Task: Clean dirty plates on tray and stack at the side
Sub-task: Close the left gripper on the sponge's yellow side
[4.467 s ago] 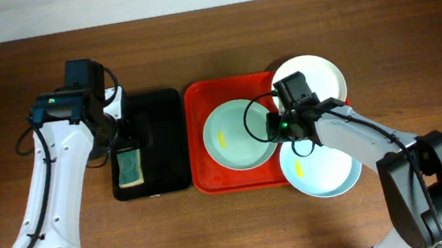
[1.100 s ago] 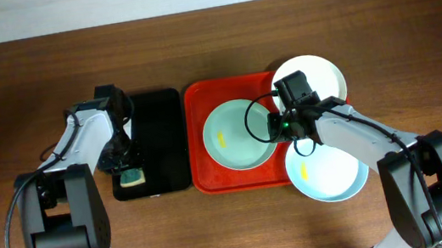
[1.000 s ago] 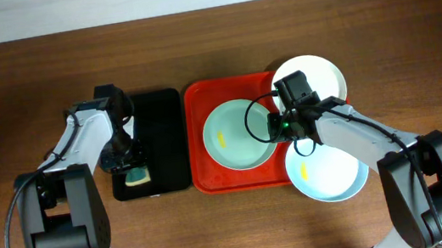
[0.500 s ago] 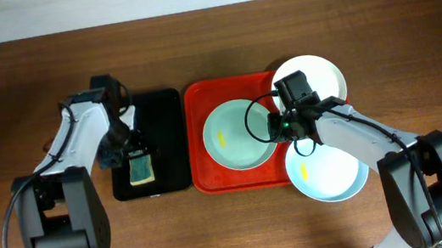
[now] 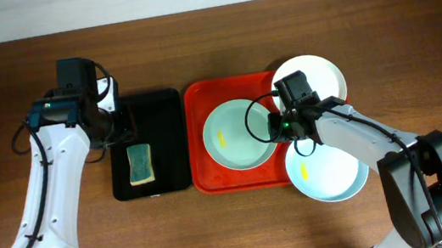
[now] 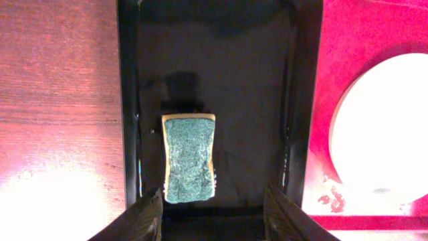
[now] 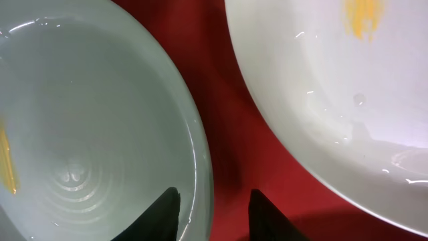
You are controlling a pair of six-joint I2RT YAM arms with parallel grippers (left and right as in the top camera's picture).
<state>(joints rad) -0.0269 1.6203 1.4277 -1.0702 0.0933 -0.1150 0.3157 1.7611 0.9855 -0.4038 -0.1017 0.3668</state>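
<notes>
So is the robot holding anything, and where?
Nothing. The left gripper is open, the sponge lying free on the black tray; the right gripper straddles the rim of the mint green plate, unclamped.

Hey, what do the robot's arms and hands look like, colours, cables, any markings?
The left arm and right arm have white links with black joints. Black cables loop near each wrist, where a green light glows. The left hand and right hand each have two black fingers.
</notes>
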